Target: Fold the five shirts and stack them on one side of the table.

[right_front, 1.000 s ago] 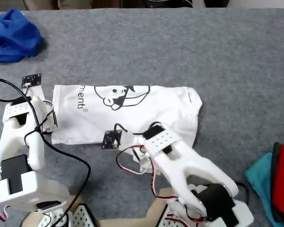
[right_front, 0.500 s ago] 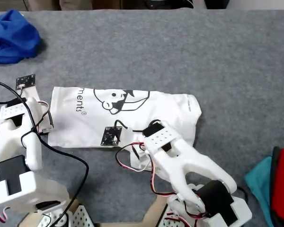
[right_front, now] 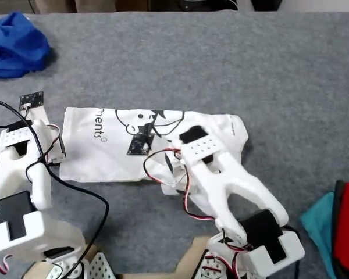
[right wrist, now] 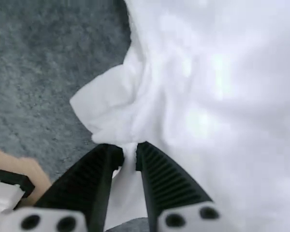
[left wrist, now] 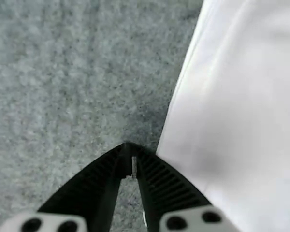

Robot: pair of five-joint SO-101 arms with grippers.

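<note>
two arms are seen at the bottom of the high view, one lower left and one lower centre. four garments are counted: one white shirt (right_front: 104, 151) with a black print, laid out flat in the middle of the frame; one blue shirt (right_front: 14, 43) bunched in the upper left corner; and one teal garment (right_front: 320, 224) and one red garment (right_front: 348, 221) touching each other at the lower right edge.

the left gripper (left wrist: 129, 152) is held low over the bare table just beside the left edge of the white shirt (left wrist: 241, 121); its jaws are pressed together at the tips, and whether any cloth is caught between them cannot be told.

the right gripper (right wrist: 130, 152) is placed at the lower edge of the white shirt (right wrist: 208, 96), right of its middle, and a fold of white cloth is pinched between its jaws. the fabric is bunched and wrinkled around that grip, while the rest is spread smooth.

the table (right_front: 221, 58) is covered in grey felt-like cloth. a tan base board (right_front: 180, 267) is seen between the arms at the bottom edge, with black, red and white cables looped over both arms.
</note>
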